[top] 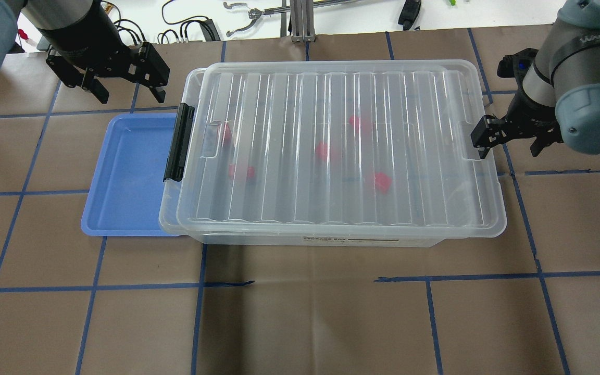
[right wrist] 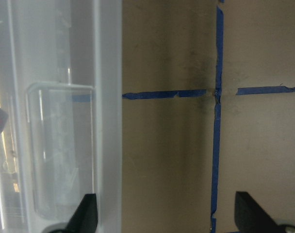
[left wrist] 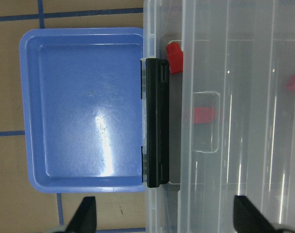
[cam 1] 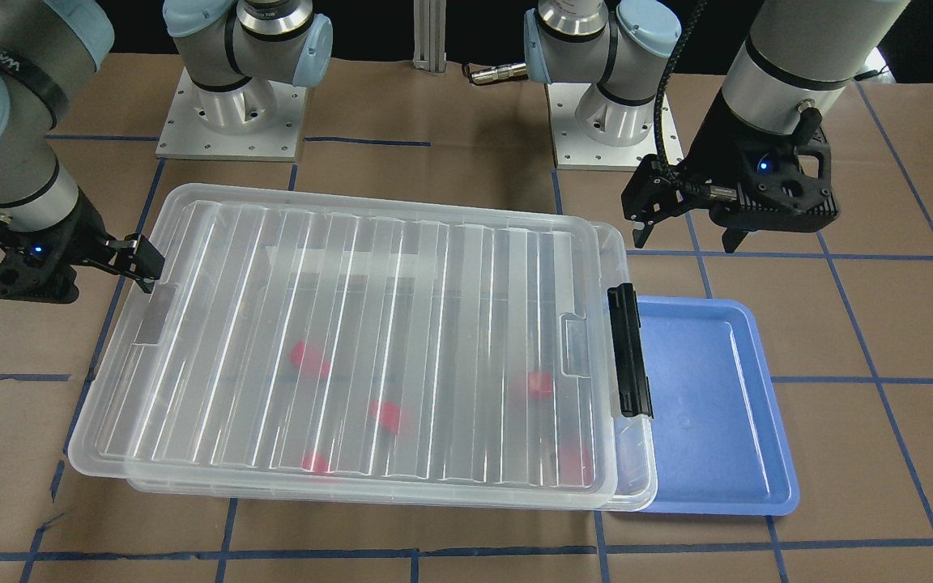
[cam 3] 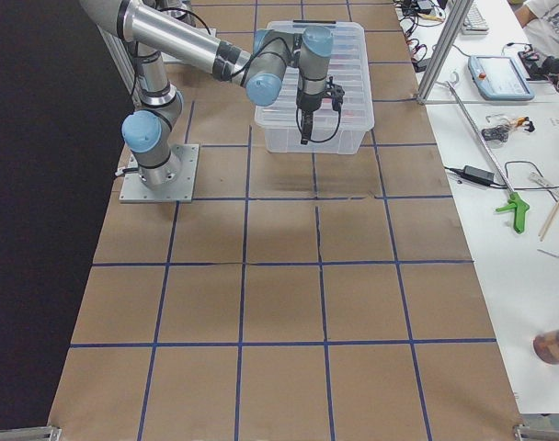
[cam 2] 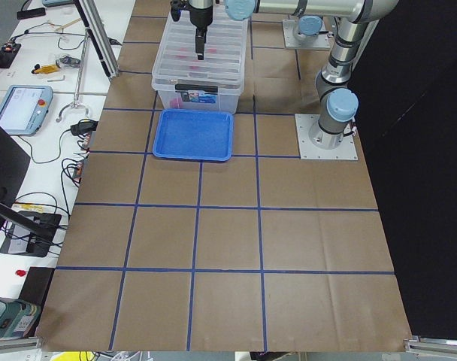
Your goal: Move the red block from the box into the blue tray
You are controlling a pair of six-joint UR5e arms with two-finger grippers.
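Note:
The box [top: 341, 151] is a clear bin with its ribbed lid on and a black latch [top: 177, 141] at its left end. Several red blocks show blurred through the lid. The blue tray [top: 123, 177] lies empty beside the latch end, its edge tucked under the box. My left gripper [top: 129, 94] is open and empty, hovering beyond the tray's far edge; in its wrist view the tray [left wrist: 84, 107], the latch [left wrist: 157, 121] and a red block [left wrist: 175, 57] show. My right gripper [top: 511, 141] is open and empty at the box's right end, beside the lid's edge [right wrist: 108, 121].
Brown paper with blue tape lines [top: 305, 281] covers the table. The two arm bases [cam 1: 232, 113] stand behind the box in the front-facing view. Cables and tools [top: 258, 13] lie beyond the far edge of the table.

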